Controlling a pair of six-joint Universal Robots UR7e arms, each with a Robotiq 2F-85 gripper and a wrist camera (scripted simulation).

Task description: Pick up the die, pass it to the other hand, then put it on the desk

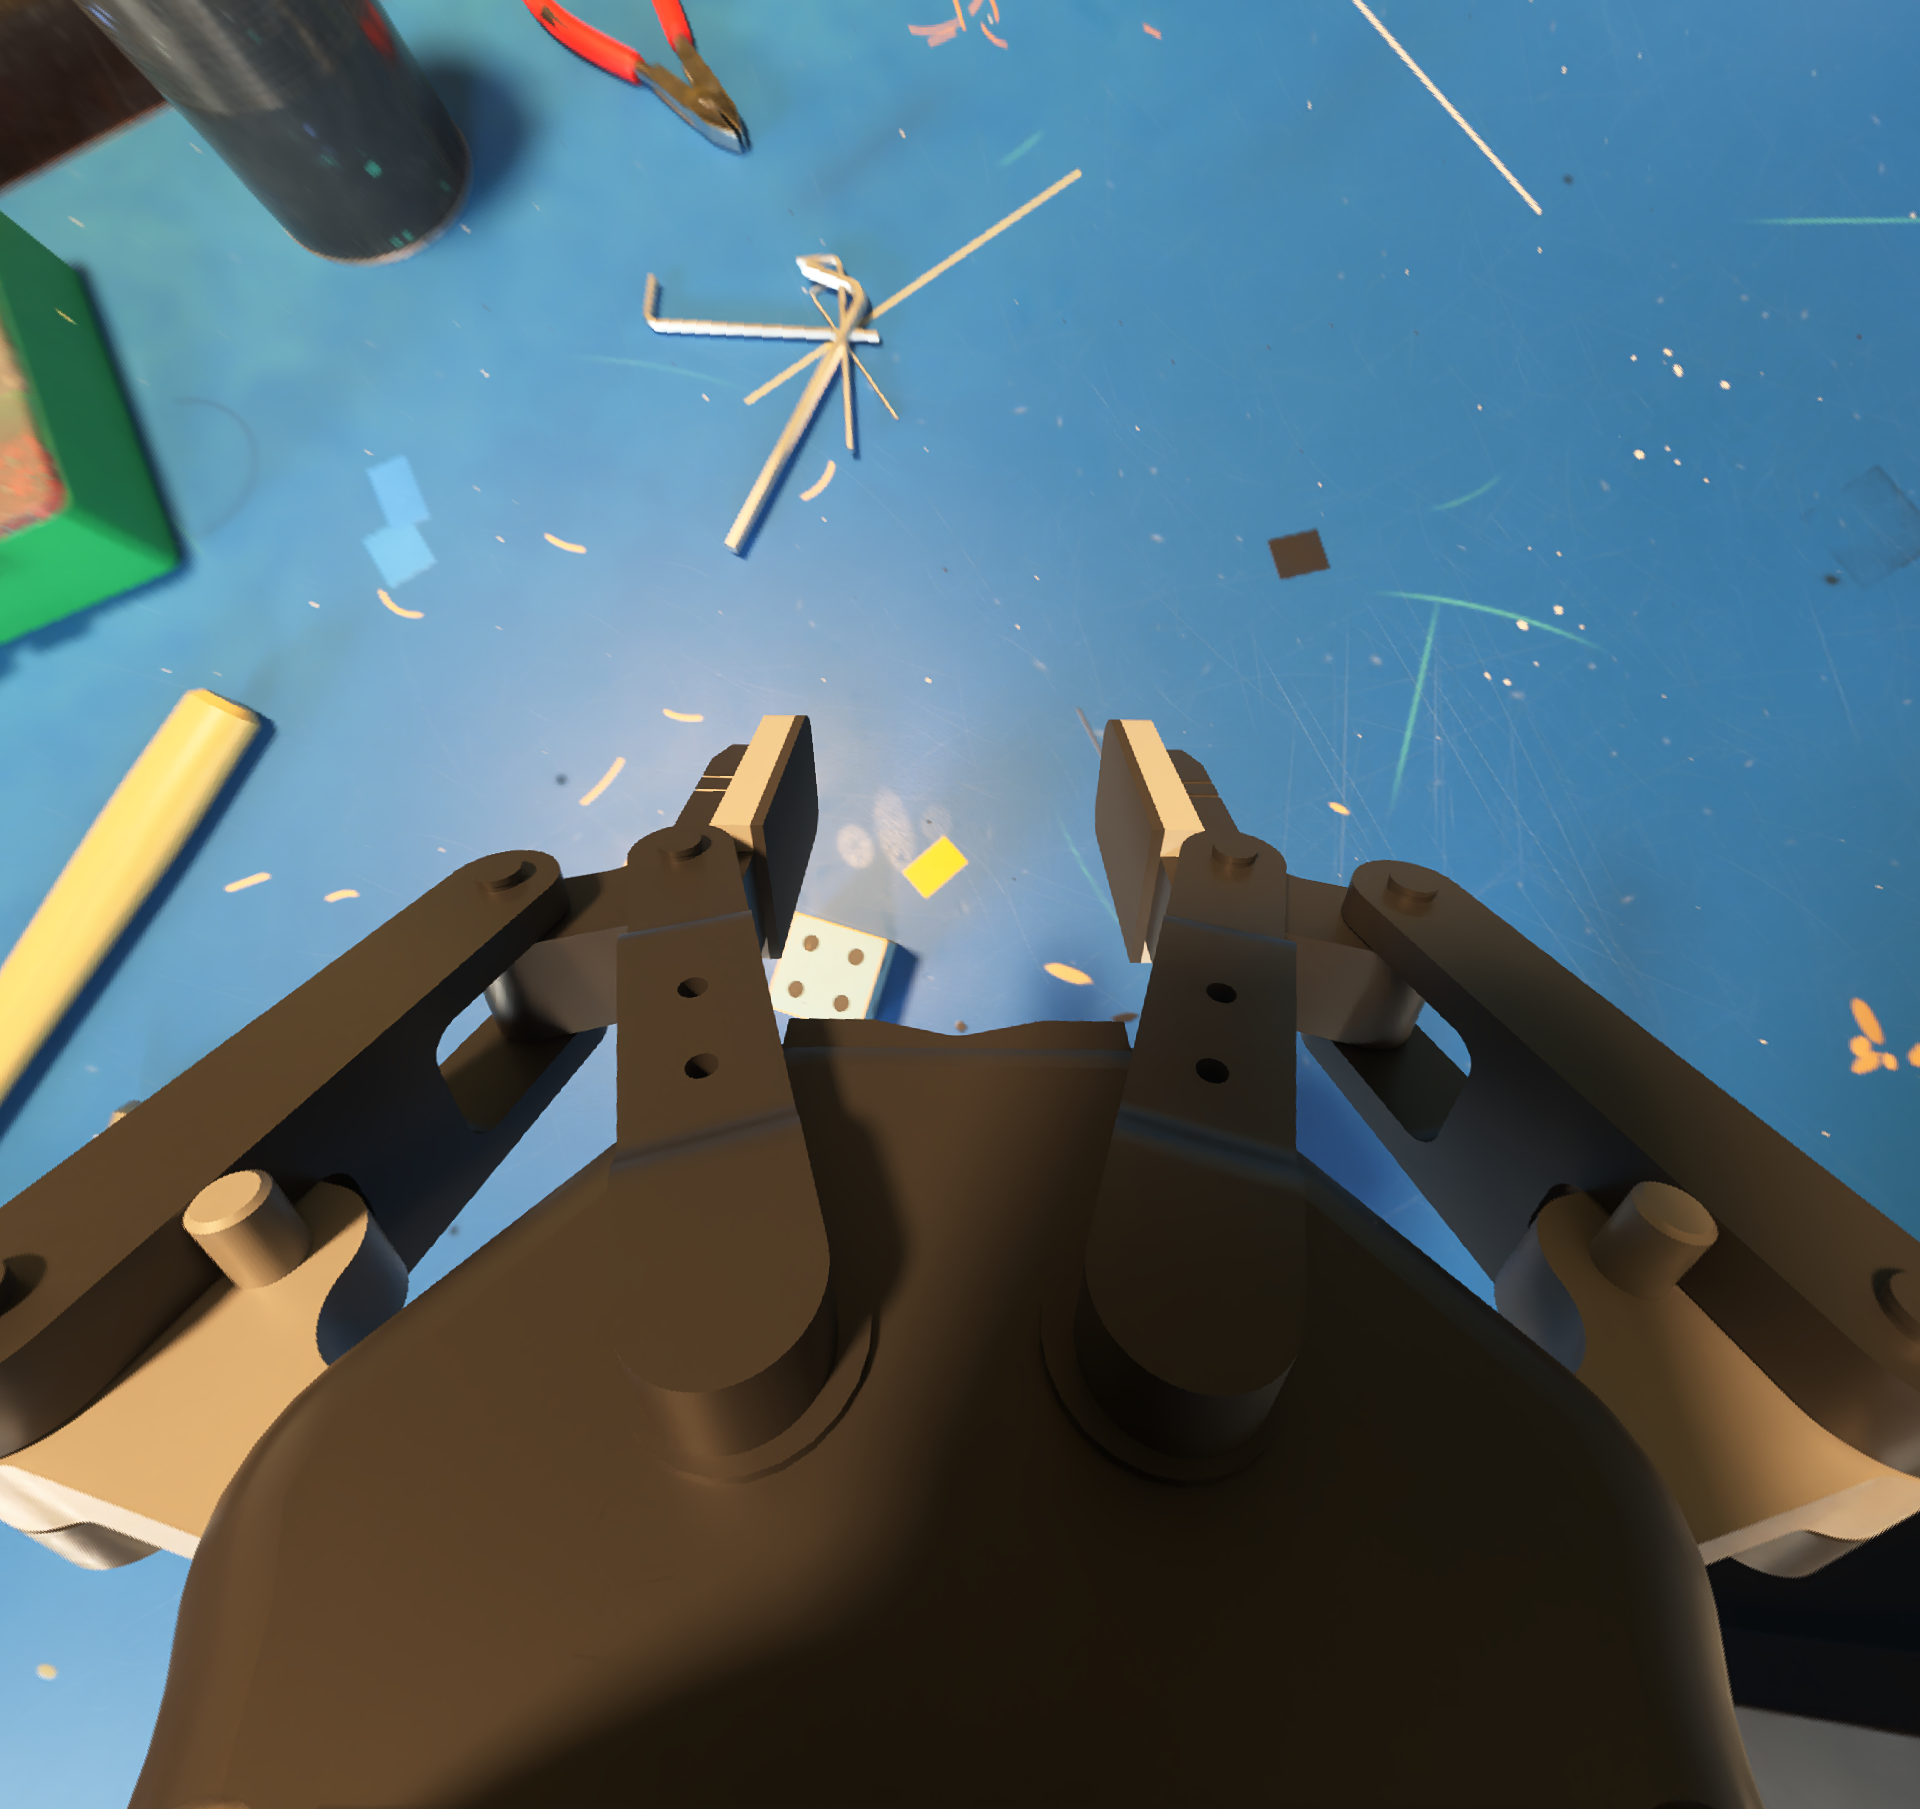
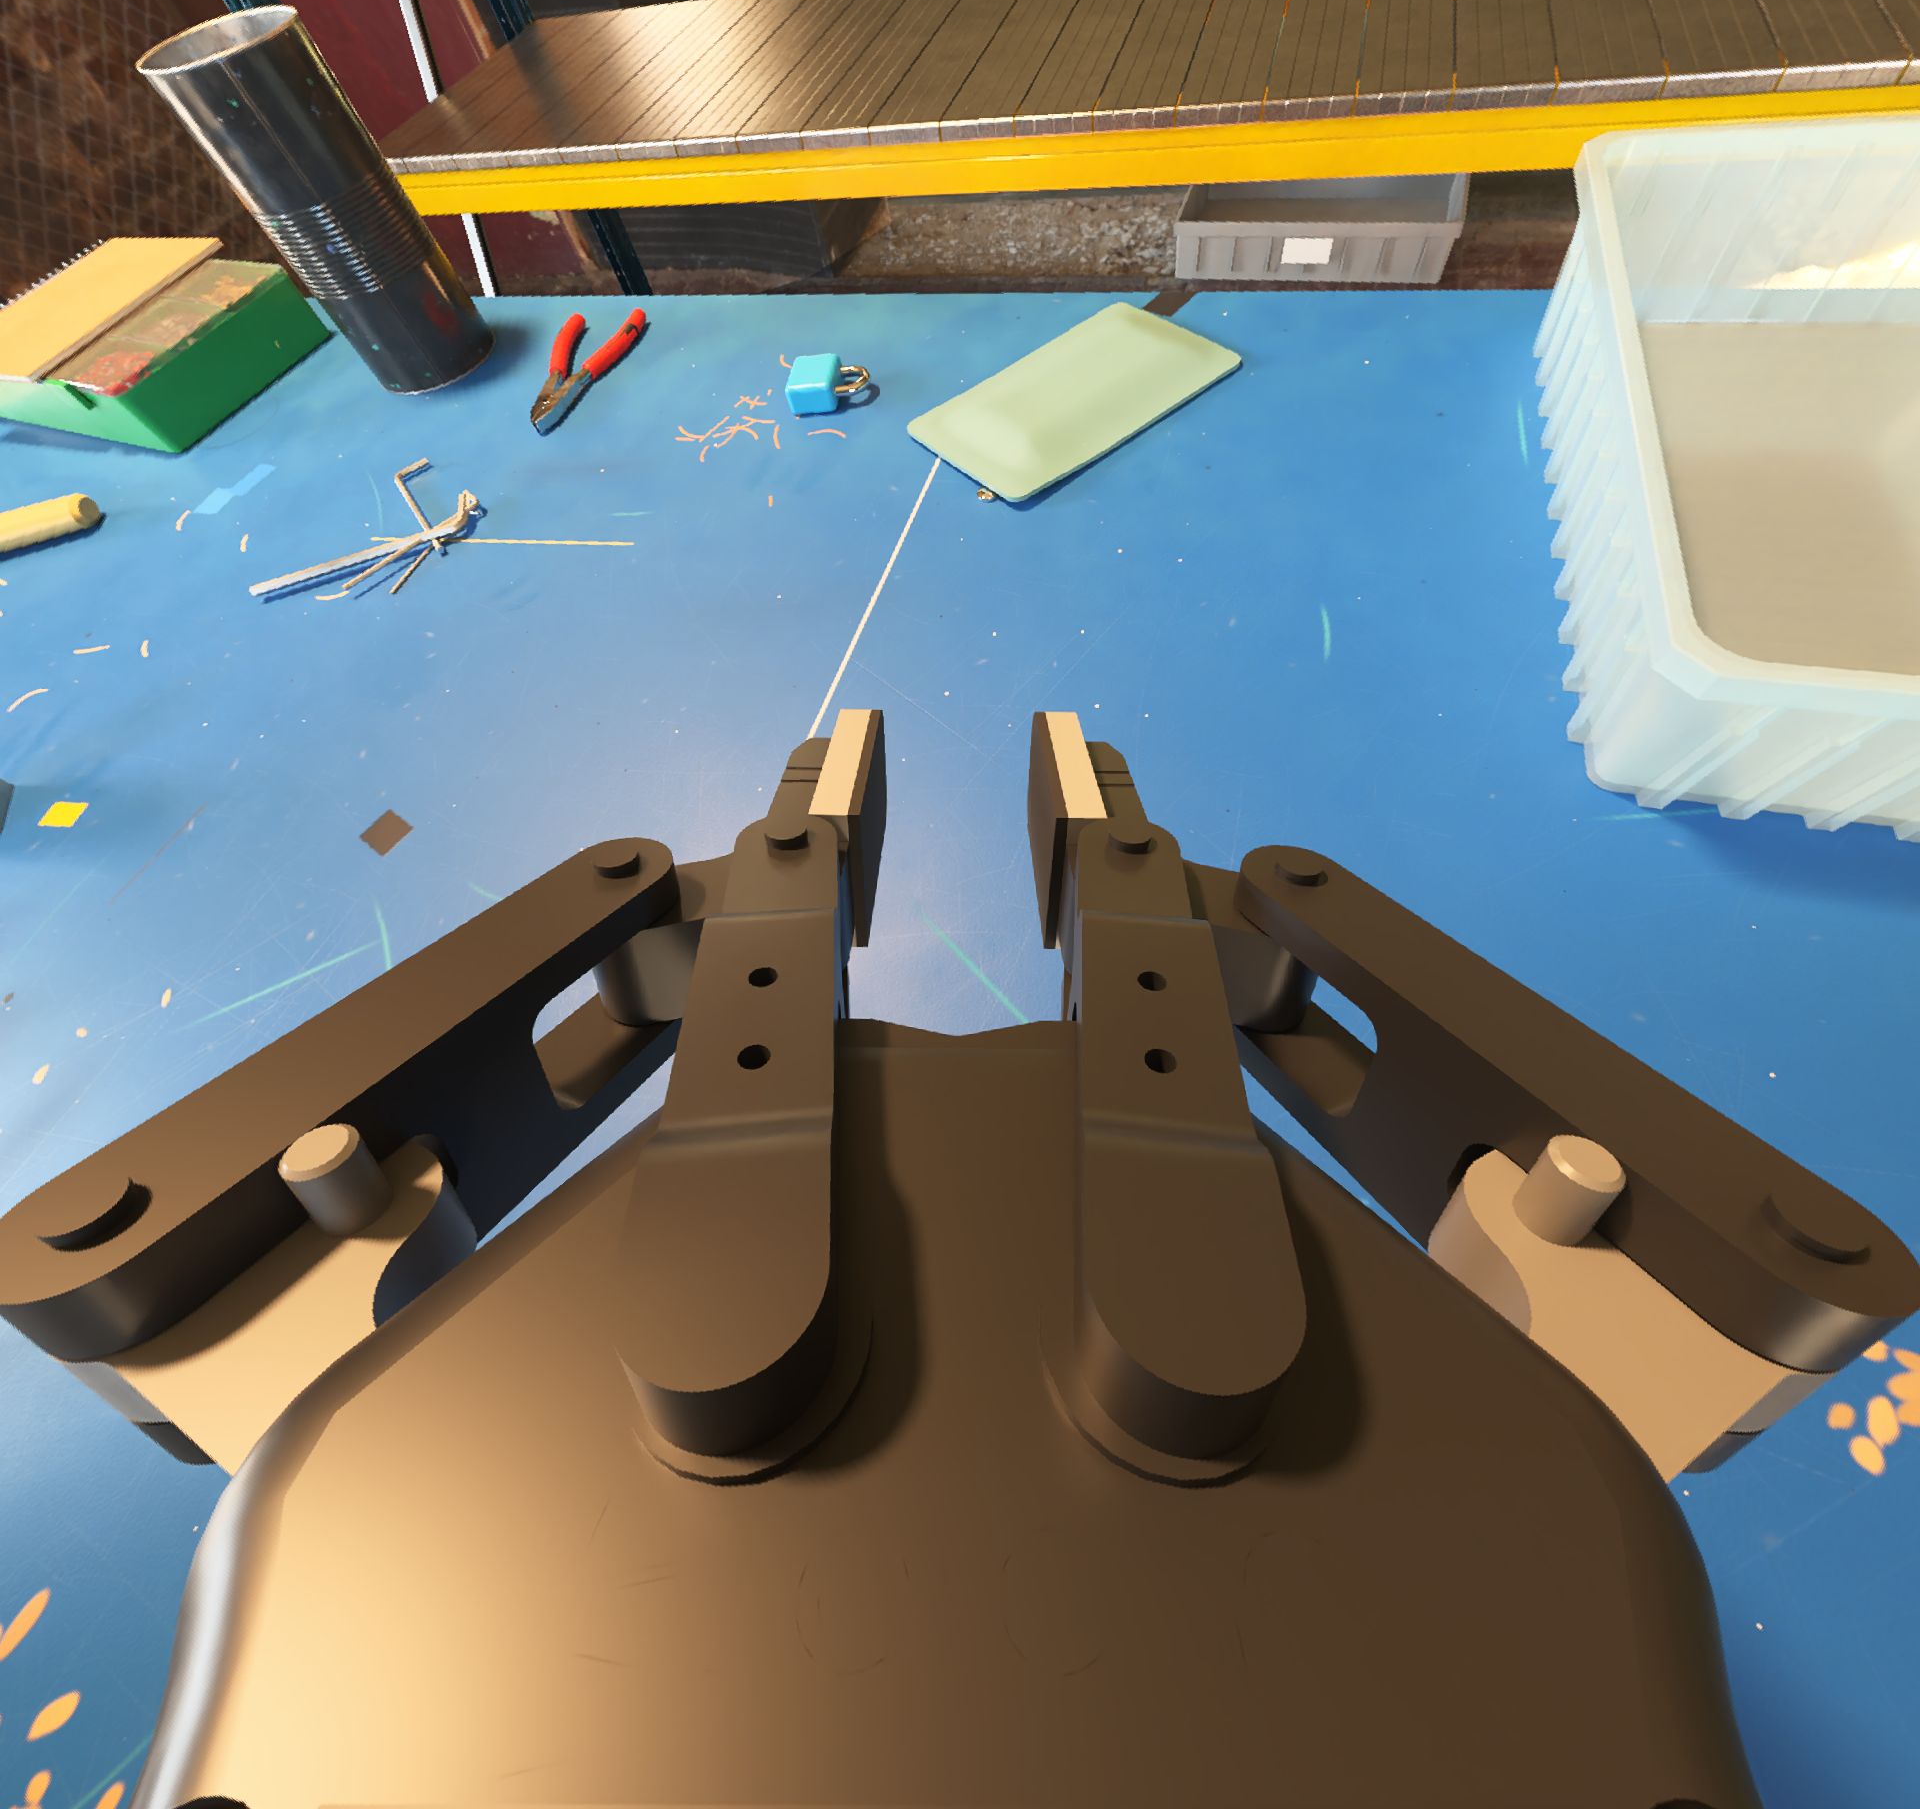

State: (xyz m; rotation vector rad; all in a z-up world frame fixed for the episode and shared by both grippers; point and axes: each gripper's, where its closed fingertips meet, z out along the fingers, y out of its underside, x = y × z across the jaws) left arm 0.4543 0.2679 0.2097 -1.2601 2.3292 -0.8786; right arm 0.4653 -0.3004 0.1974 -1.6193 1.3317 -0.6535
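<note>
The left gripper [image 1: 956,824] hung released above the scratched blue counter [image 1: 1351,409], the small white cube die [image 1: 828,967] lying below its left finger, apparently untouched. The right gripper [image 2: 956,824] was spread, empty.

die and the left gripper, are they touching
Cannot tell. In the left wrist view the die lies on the desk, partly hidden behind one finger of the left gripper, so neither contact nor gap shows plainly. The jaws stand open.
</note>
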